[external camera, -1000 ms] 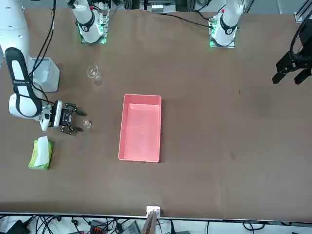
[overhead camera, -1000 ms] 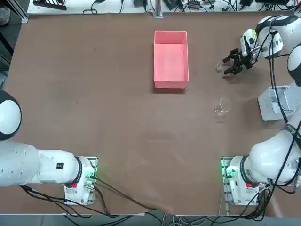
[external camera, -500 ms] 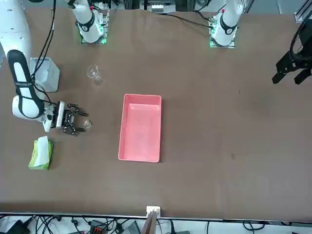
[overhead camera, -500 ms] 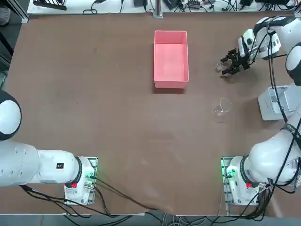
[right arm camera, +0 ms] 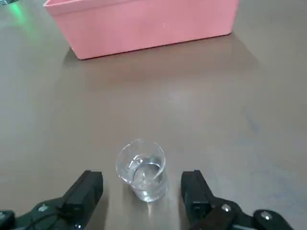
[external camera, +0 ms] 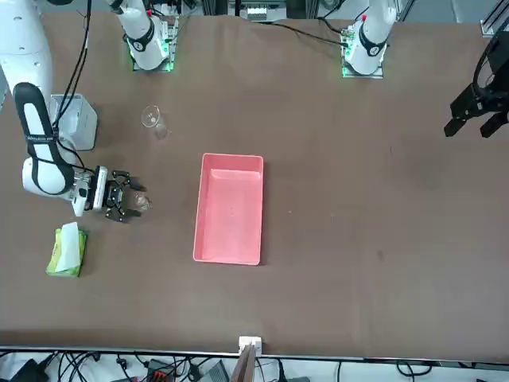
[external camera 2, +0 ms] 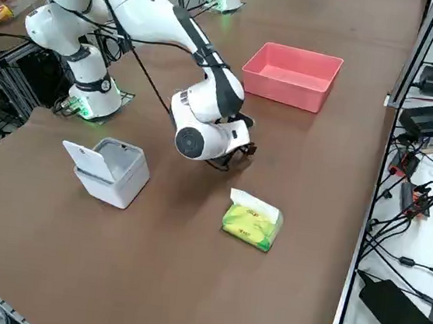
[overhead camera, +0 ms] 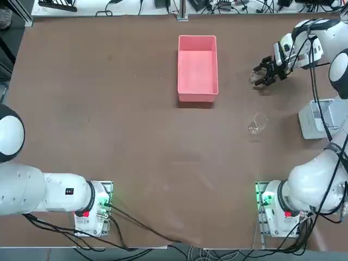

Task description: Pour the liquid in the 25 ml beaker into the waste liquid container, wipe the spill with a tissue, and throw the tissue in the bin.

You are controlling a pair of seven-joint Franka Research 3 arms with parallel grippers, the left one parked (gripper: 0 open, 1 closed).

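Observation:
The 25 ml beaker [right arm camera: 142, 168] stands upright on the brown table, with a little clear liquid [right arm camera: 144, 176] in its bottom. My right gripper [right arm camera: 142, 184] is open and low over the table, one finger [right arm camera: 88, 190] on each side of the beaker and neither touching it. From overhead the gripper [overhead camera: 258, 76] reaches the beaker [overhead camera: 253, 77] at the far right, to the right of the pink waste liquid container [overhead camera: 197, 68]. The grey bin [overhead camera: 314, 119] sits nearer the arm's base, lid open. The tissue is in view.
A larger glass beaker [overhead camera: 256, 123] stands between the small beaker and my base. A yellow-green tissue pack [external camera: 67, 249] with a white tuft lies just beyond the gripper [external camera: 132, 204], toward the table's far edge. The parked left arm stays at the table's other side.
My right gripper has slid toward the pink tray, up to the small beaker, so its open fingers now stand on either side of it. The beaker has not moved.

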